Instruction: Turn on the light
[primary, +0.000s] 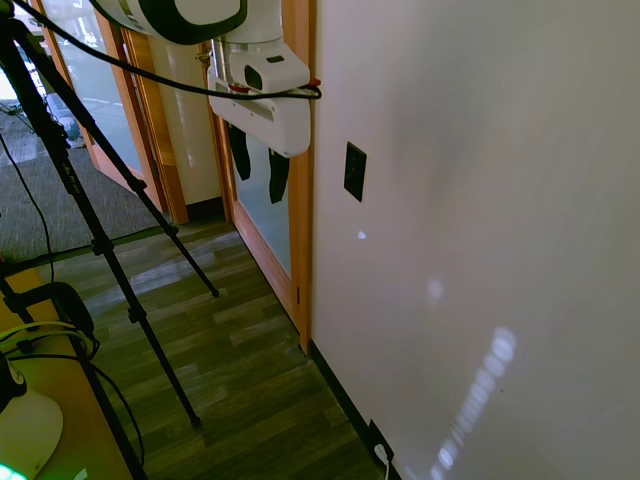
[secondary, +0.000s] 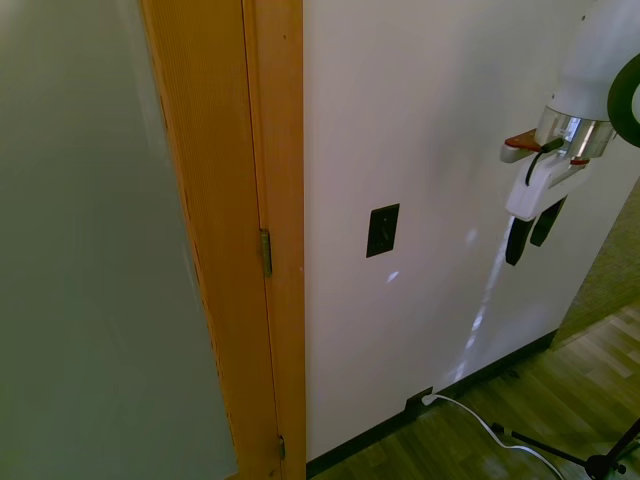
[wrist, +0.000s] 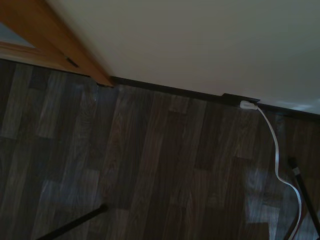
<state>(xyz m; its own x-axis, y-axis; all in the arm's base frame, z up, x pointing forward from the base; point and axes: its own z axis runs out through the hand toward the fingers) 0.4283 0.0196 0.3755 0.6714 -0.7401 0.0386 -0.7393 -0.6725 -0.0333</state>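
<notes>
On the white wall (primary: 480, 200), just past the wooden door frame (primary: 300, 200), sits the small black switch (primary: 354, 171). We see nothing pressing it, and we see no lamp, so we think the job has barely begun. Our claw (primary: 258, 164) hangs in the air with its fingers pointing down at the floor (wrist: 150, 165). It is a little way out from the wall and not touching the switch. Its two dark fingers (secondary: 518, 240) stand a bit apart, and they hold nothing. We still need to move over to the switch and push it.
</notes>
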